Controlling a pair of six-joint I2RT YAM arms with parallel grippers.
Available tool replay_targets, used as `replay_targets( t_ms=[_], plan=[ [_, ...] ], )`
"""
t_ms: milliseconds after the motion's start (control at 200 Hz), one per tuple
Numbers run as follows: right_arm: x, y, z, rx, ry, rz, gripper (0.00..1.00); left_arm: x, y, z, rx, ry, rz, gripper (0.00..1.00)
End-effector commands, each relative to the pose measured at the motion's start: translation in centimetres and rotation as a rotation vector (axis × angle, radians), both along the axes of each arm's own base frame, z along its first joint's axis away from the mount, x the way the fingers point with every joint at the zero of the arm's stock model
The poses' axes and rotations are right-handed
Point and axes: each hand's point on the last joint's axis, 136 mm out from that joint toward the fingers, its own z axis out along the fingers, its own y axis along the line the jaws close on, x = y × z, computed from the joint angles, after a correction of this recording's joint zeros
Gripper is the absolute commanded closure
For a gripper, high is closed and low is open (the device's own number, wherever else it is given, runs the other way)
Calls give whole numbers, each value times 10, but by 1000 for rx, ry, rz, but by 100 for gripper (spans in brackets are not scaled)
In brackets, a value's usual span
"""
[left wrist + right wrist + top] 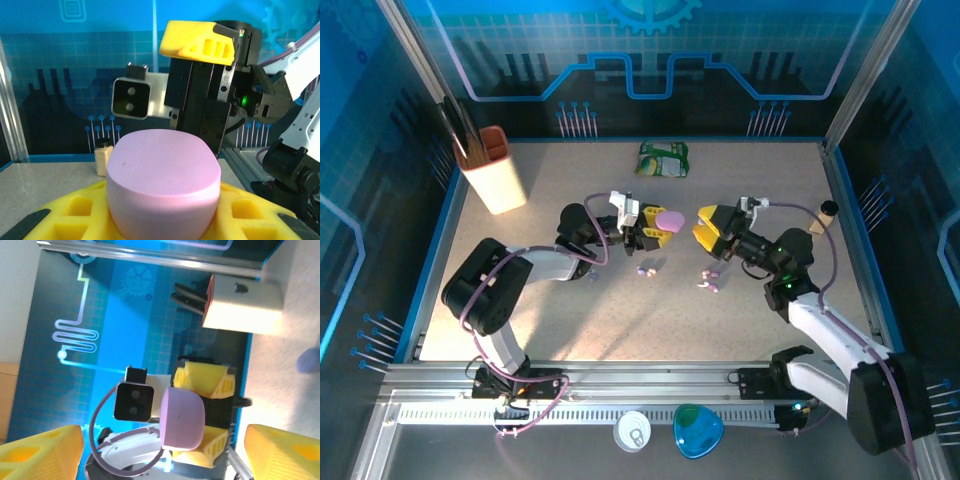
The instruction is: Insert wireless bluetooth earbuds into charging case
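Left gripper is clamped on a closed lilac charging case, whose broad face points at the right gripper, its jaws apart. Tiny earbuds lie on the table just below.
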Motion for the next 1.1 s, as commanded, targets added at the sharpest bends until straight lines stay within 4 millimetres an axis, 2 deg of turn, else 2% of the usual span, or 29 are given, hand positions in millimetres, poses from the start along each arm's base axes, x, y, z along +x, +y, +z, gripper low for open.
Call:
replay_targets(
  t_ms=[0,65,220,330,360,385,490,635,725,860,1096],
  plan=[
    [-6,-9,0,-230,-160,-8,11,-4,11,7,-18,-8,22,68],
    [-12,-9,8,-366,-319,7,8,-4,15,2,-11,-11,39,68],
    [-21,-4,13,-667,-612,63,0,-5,21,-6,4,19,32,68],
    [-22,6,18,-831,-788,102,0,-5,23,0,-4,26,32,68],
    [-23,11,12,-873,-823,130,0,-5,24,2,-7,28,32,68],
    [-23,14,22,-900,-876,132,0,-6,24,4,-10,30,31,68],
    [-23,28,19,-1011,-984,179,0,-10,25,9,-11,35,8,68],
    [-19,43,18,-1078,-1077,201,0,-15,27,9,-3,36,-17,68],
    [-10,48,17,-1113,-1078,181,0,-18,28,9,-2,27,-19,68],
    [2,49,18,-1147,-1070,142,0,-23,29,15,-5,13,-33,69],
    [19,48,23,-1155,-1013,77,0,-26,29,14,2,5,-45,69]
  ],
)
